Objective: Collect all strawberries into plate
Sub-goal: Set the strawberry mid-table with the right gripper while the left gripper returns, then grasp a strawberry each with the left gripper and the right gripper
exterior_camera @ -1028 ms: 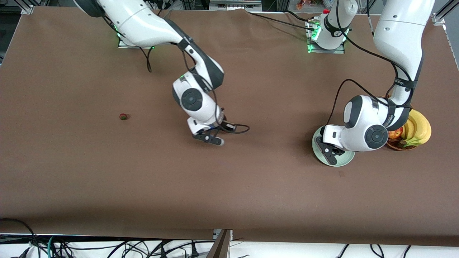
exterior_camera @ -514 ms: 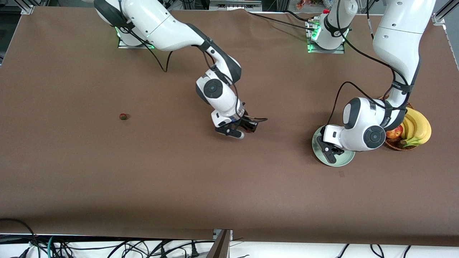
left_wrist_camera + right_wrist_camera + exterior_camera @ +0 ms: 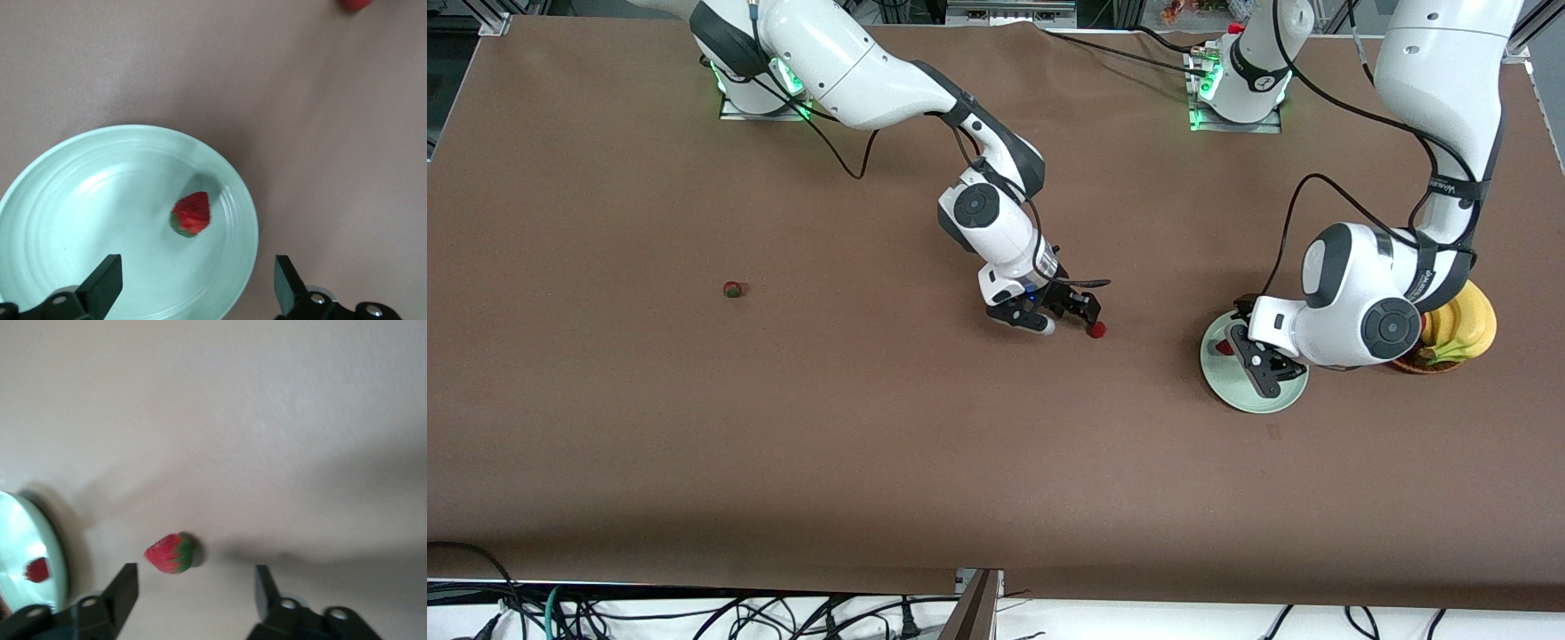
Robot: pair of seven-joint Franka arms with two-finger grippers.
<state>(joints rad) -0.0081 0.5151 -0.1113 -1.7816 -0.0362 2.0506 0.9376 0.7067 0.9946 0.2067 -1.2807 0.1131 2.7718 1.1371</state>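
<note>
The pale green plate [image 3: 1240,393] stands near the left arm's end of the table, and one strawberry [image 3: 1224,348] lies in it. In the left wrist view that strawberry [image 3: 191,214] rests on the plate [image 3: 80,200]. My left gripper [image 3: 1254,356] hangs open over it, empty [image 3: 195,283]. A second strawberry [image 3: 1096,329] lies on the brown table mid-way along, loose beside my open right gripper [image 3: 1063,317]. In the right wrist view this berry [image 3: 171,553] sits just clear of the open gripper [image 3: 195,580]. A third strawberry [image 3: 733,289] lies alone toward the right arm's end.
A brown wicker basket [image 3: 1409,363] with bananas [image 3: 1463,322] stands beside the plate, partly hidden by the left arm. Cables hang along the table edge nearest the front camera. The right wrist view catches the plate's rim [image 3: 53,553].
My right gripper travelled toward the plate, then opened, and its strawberry now lies on the table. My left gripper opened over the plate, leaving a strawberry in it.
</note>
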